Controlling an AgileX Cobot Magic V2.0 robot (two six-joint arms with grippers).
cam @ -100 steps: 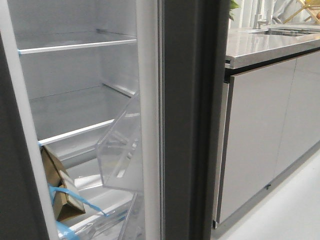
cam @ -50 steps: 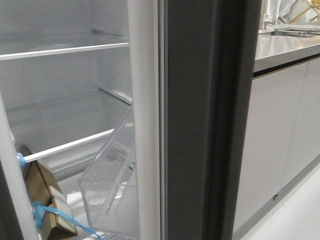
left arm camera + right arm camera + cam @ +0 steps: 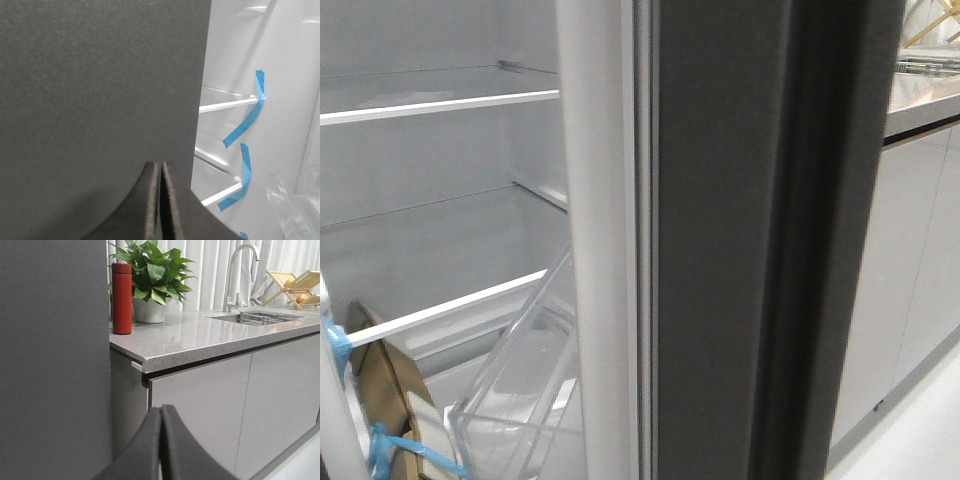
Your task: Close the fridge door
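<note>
Risk of fridge door (image 3: 720,240), centre frame, jamming on tilted clear bin (image 3: 515,400) lower left; left gripper (image 3: 160,200) and right gripper (image 3: 161,445) pressed together, empty.

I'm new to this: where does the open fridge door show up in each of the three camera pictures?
Front view: the fridge door fills the middle as a thick dark edge, with its white lining on the left.
Left wrist view: a dark-grey slab covers the left side; whether it is this door is unclear.
Right wrist view: a grey panel fills the left side; the same doubt applies.
Shared landmark: blue tape.
</note>
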